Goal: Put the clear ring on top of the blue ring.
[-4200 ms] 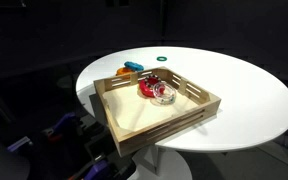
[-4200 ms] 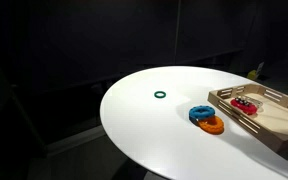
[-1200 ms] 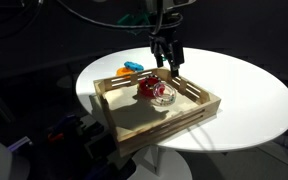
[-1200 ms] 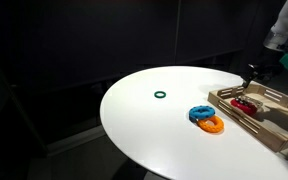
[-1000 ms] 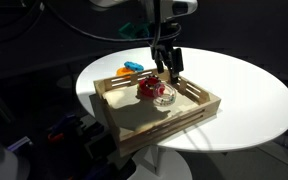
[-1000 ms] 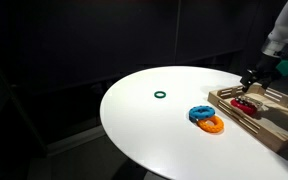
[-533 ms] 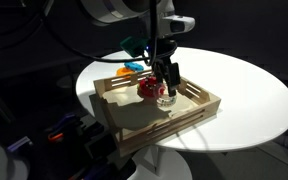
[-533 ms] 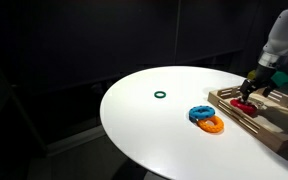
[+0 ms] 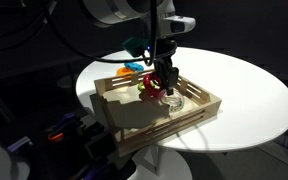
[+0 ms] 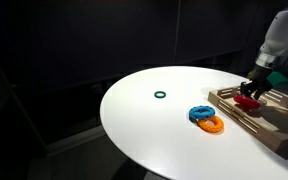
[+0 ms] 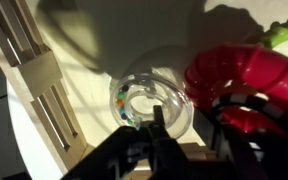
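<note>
Now glassy clear ring beside glossy red ring, slatted wooden tray.

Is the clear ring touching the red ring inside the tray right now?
Touching. In the wrist view the red ring presses against the rim of the clear ring, with none of the tray floor showing between them.

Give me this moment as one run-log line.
phase: grasp | gripper: jaws closing, down at clear ring in tray | red ring: beside it | blue ring: outside tray, nothing on it
</note>
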